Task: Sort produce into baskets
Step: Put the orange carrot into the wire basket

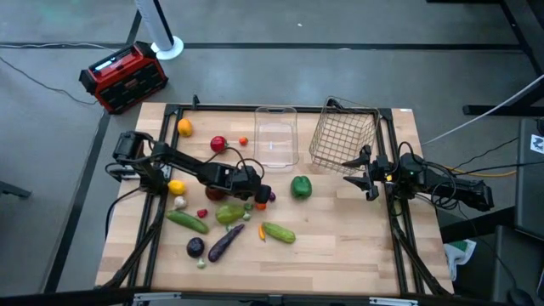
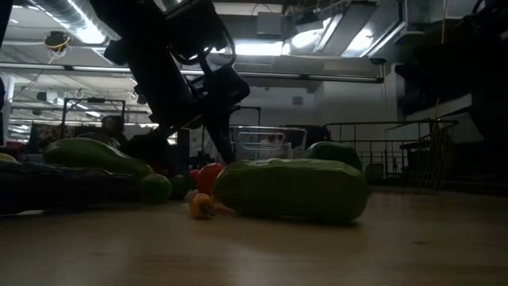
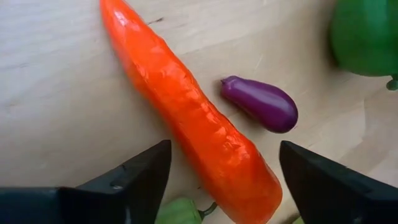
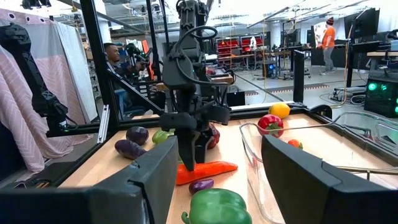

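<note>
From above, the left arm reaches from the table's left edge toward the middle, elbow bent, its left gripper [image 1: 260, 197] pointing down over a cluster of produce. The right arm lies along the right edge, its right gripper [image 1: 364, 174] hovering just beside the copper-brown wire mesh basket [image 1: 343, 136]. The clear plastic rectangular bin [image 1: 276, 136] sits left of that basket, near the far edge. One round green bell pepper [image 1: 301, 186] rests alone between the grippers. Two glossy green cucumbers [image 1: 278, 232] lie toward the near side, with two dark purple eggplants [image 1: 224, 243] beside them. One orange [image 1: 184, 128] and a red bell pepper sit toward the far left. A red-black box [image 1: 123, 77] stands on the floor beyond the table.

At table level, a bumpy green cucumber fills the foreground, a tiny yellow chili [image 2: 201, 207] touching the wood beside it.

The left wrist camera shows a smooth, tapered orange carrot [image 3: 189, 106] running between that gripper's two dark fingers [image 3: 140, 180], which stand wide on either side, not touching it. A tiny shiny purple eggplant [image 3: 261, 103] lies just beside the carrot.

From the right wrist, its two fingers [image 4: 314, 180] stand apart, holding nothing.
</note>
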You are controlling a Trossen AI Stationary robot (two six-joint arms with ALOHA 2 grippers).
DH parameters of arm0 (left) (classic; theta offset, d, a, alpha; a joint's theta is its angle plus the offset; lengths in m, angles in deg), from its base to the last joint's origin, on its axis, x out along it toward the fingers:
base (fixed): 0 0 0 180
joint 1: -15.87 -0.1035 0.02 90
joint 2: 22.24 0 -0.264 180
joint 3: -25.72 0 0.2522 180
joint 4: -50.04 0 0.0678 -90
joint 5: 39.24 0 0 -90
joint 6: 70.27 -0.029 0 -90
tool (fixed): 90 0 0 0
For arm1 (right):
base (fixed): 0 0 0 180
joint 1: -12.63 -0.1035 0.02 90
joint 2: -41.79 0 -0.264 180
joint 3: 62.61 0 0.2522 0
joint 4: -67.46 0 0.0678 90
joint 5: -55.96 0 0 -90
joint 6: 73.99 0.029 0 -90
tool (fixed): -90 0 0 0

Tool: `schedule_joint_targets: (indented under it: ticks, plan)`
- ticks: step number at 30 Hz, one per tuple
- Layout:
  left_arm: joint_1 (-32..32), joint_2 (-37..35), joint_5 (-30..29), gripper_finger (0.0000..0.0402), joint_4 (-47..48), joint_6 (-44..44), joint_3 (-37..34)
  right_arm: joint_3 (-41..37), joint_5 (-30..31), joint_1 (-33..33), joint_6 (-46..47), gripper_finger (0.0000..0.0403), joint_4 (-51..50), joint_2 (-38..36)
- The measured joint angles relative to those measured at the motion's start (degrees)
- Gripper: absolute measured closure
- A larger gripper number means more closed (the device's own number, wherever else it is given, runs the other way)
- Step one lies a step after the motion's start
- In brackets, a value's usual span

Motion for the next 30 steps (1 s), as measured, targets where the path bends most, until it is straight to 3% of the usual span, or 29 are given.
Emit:
schedule_joint_targets:
  ticks: [9, 15, 30]
  plan:
    - [-0.02, 0.00, -0.07, 0.0216, -0.02, -1.32, -0.04, -0.02, -0.01, 0.01, 0.00, 0.0173, 0.00, 0.00]
    - [-0.11, 0.00, -0.10, 0.0257, -0.11, -1.73, -0.04, 0.00, 0.00, 0.00, -0.01, 0.0173, 0.00, 0.00]
    - [-0.11, 0.00, -0.08, 0.0255, -0.11, -12.62, -0.04, 0.00, 0.00, 0.00, 0.01, 0.0173, 0.00, 0.00]
